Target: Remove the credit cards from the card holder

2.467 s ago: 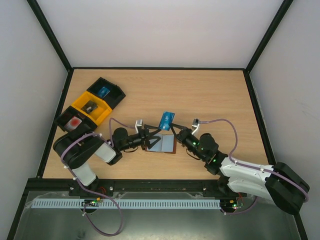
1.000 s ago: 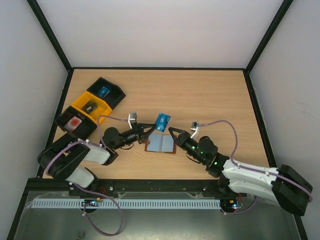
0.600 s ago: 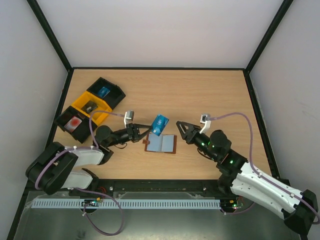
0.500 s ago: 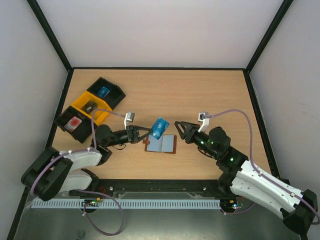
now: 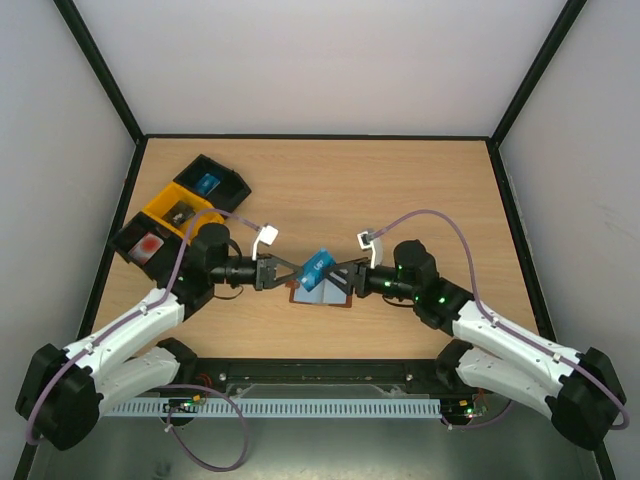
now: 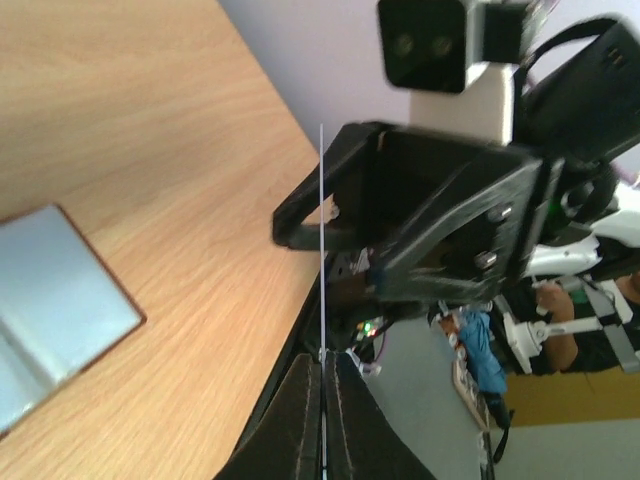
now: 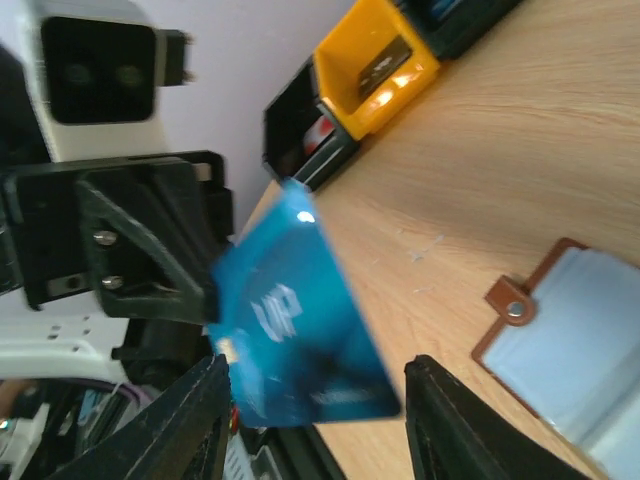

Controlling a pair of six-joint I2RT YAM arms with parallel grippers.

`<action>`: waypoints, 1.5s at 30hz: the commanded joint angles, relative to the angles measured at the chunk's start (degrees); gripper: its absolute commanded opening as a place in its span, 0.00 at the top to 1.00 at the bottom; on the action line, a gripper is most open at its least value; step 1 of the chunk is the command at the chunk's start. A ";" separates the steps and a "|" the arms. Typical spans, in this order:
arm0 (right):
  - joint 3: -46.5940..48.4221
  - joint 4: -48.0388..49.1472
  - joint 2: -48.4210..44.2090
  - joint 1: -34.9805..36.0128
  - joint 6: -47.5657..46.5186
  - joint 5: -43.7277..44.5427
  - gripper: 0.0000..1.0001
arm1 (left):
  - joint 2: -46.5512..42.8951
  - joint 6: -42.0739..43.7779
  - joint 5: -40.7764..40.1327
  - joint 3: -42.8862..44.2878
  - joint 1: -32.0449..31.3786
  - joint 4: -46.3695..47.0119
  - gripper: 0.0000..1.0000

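We look down on the whole counter point(image 5: 400, 180) from high behind its near edge. Our left wrist view sits close behind the left pincer point(image 6: 323, 358), facing the right arm point(image 6: 450, 220). The right wrist view, behind the right pincer point(image 7: 318, 370), faces the left arm point(image 7: 110, 230). All three share the blue card point(image 5: 318, 265) and the card holder point(image 5: 322, 293).

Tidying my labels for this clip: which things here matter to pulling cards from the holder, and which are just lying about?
Job: blue card, card holder, left gripper, right gripper.
Lying about: yellow bin, far black bin, near black bin.

Wooden table point(image 5: 420, 190) (pale walls point(image 5: 320, 60) around).
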 commanded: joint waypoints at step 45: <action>-13.74 70.81 20.91 0.65 43.59 7.86 0.98 | -8.73 -30.41 -17.76 -11.52 -0.40 21.09 0.40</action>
